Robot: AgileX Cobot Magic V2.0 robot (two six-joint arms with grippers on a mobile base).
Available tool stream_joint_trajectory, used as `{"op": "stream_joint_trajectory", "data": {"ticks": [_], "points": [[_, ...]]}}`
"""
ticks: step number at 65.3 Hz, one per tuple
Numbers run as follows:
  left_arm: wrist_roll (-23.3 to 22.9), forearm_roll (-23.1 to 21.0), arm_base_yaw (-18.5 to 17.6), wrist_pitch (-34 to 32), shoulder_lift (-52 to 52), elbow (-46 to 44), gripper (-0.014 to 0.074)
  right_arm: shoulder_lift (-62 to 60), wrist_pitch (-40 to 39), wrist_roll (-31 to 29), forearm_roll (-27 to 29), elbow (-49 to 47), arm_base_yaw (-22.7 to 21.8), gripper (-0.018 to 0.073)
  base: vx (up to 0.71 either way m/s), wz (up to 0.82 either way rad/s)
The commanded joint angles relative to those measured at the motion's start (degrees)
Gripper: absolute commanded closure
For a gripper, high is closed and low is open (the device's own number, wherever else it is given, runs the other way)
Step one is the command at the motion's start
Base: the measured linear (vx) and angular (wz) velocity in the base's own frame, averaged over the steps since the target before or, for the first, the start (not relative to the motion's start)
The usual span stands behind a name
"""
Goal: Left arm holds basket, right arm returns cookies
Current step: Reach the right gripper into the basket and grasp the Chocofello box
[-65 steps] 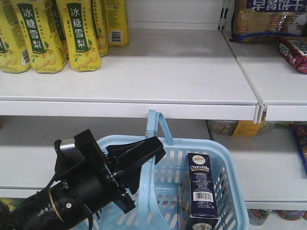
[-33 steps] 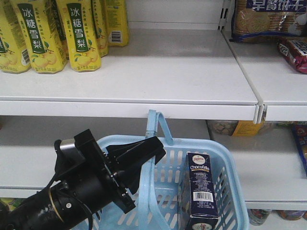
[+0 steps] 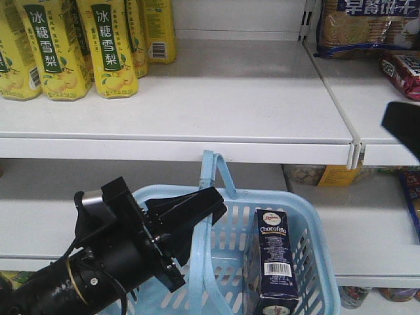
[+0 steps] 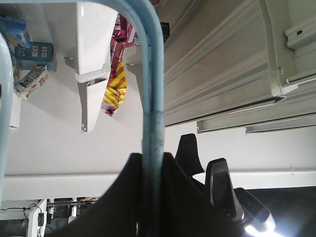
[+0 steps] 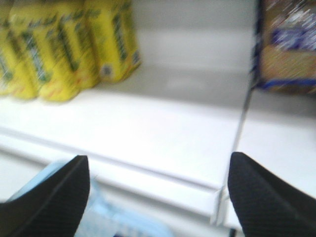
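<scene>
The light blue basket (image 3: 298, 209) hangs in front of the lower shelf with one handle (image 3: 209, 172) raised. My left gripper (image 3: 197, 209), a flat black wedge, is shut on that handle; in the left wrist view the blue handle (image 4: 150, 94) runs straight down between the closed jaws of the left gripper (image 4: 150, 165). The cookies (image 3: 275, 262), a dark navy box, stand upright inside the basket at its right side. A black part of my right arm (image 3: 403, 128) shows at the right edge. The right gripper (image 5: 159, 157) is open and holds nothing, with the basket (image 5: 111, 217) below its left finger.
Yellow drink bottles (image 3: 65, 46) stand at the upper shelf's left. A clear-and-blue biscuit bag (image 3: 367, 26) and a red packet (image 3: 403, 72) lie on the adjoining shelf at right. A white shelf lip (image 3: 197, 149) and a divider (image 3: 354, 155) lie just above the basket.
A black part of the right arm has come into the front view at the right edge. The left arm, basket and cookies have not moved.
</scene>
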Motion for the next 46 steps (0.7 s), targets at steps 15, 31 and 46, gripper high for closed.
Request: {"op": "stream_joint_trajectory", "data": {"ticks": [15, 31, 46], "points": [[0.42, -5.41, 0.34, -15.18, -1.77, -1.74, 0.0596, 10.43, 13.92, 12.21, 0.19, -6.95, 8.84, 0.0017, 0.0, 0.0], [0.42, -5.41, 0.34, -15.18, -1.77, -1.74, 0.0596, 17.44, 22.27, 16.41, 0.38, -9.26, 12.9, 0.0017, 0.0, 0.0], [0.42, -5.41, 0.34, -15.18, -1.77, -1.74, 0.0596, 22.1, 25.85, 27.52, -2.16, -10.8, 16.41, 0.0017, 0.0, 0.0]]}}
